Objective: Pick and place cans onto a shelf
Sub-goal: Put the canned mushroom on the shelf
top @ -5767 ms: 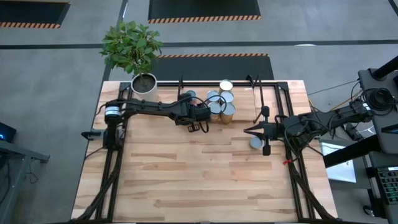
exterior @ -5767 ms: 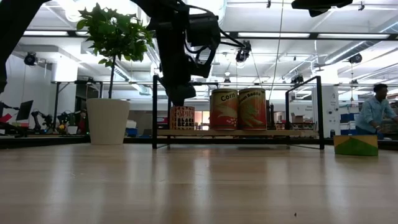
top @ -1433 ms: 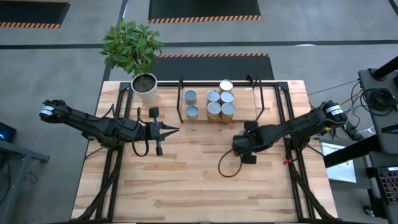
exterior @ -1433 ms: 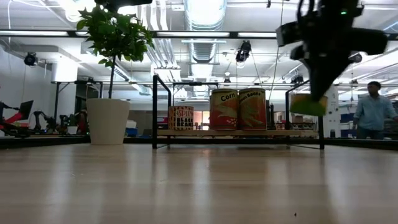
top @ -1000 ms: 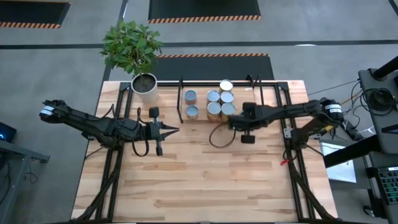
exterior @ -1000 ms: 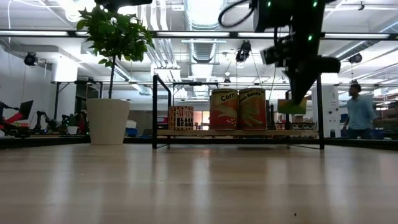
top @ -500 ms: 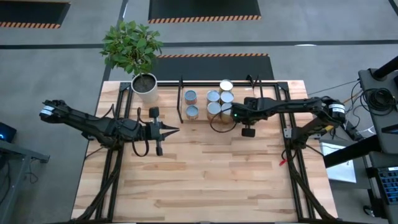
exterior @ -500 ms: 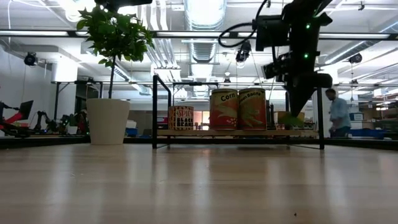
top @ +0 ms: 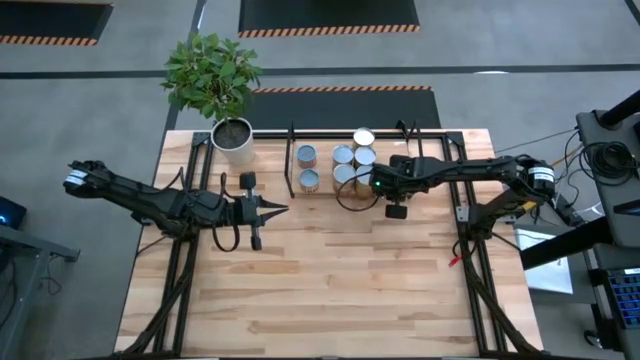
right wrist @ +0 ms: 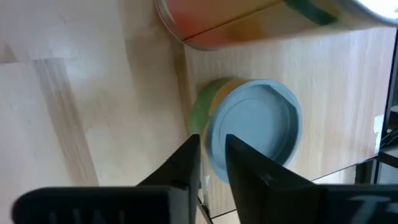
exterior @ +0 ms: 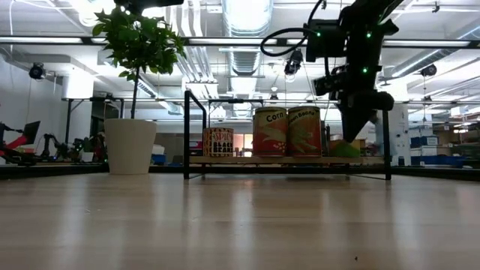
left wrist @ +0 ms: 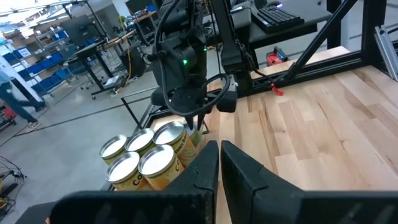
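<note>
The shelf (top: 430, 140) of black rods and a wood board (exterior: 285, 160) stands at the table's far edge. Several tall cans (top: 350, 165) stand on it, seen also in the low view (exterior: 270, 131). My right gripper (top: 384, 183) is over the board just right of them, opening at a short can with a blue-grey top and green-yellow side (right wrist: 255, 127), which also shows in the low view (exterior: 345, 148). My left gripper (top: 283, 210) is shut and empty over the table left of centre, pointing right across the table. My right gripper is slightly open around the short can's rim (right wrist: 211, 127), one finger on the outer side wall and one on the top; the fingertips hide the exact contact. The fingers come from above, pointing down. The can sits low on the shelf board, slightly tilted.
A white pot with a green plant (top: 232, 135) stands at the far left, beside the shelf. The shelf's right post (exterior: 386, 135) is close to my right gripper. A cable loop (top: 350, 200) hangs from the right arm in front of the cans. Bare tabletop lies nearer.
My right gripper has gone a little toward the table's far edge and down with the short can. The can hung above the board's level a second ago and is now down on the shelf board, right of the tall cans.
</note>
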Action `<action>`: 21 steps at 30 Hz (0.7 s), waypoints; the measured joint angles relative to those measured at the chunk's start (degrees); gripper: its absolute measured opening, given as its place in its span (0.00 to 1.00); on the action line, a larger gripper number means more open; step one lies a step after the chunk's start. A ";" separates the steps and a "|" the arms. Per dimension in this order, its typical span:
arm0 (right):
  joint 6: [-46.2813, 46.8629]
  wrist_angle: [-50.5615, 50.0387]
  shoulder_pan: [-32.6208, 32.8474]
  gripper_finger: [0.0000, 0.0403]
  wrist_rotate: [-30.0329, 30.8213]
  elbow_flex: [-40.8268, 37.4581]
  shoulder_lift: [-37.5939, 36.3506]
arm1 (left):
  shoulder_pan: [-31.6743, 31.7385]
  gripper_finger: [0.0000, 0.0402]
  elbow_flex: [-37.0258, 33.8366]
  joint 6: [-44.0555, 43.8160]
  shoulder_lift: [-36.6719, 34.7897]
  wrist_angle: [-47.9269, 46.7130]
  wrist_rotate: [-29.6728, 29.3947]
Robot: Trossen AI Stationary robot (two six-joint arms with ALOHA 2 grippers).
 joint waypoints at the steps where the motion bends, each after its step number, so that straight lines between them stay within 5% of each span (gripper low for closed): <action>1: -0.01 0.00 -0.09 0.18 0.11 0.00 0.00 | 0.00 0.00 0.00 0.00 0.02 0.00 0.00; 8: -0.57 -0.37 -0.09 0.26 0.13 0.13 -1.71 | 0.00 0.00 0.00 0.00 0.02 -0.02 0.00; 21: -0.56 0.40 -0.13 0.10 -0.33 -0.15 -1.40 | 0.00 0.00 0.00 -0.02 0.02 0.00 0.00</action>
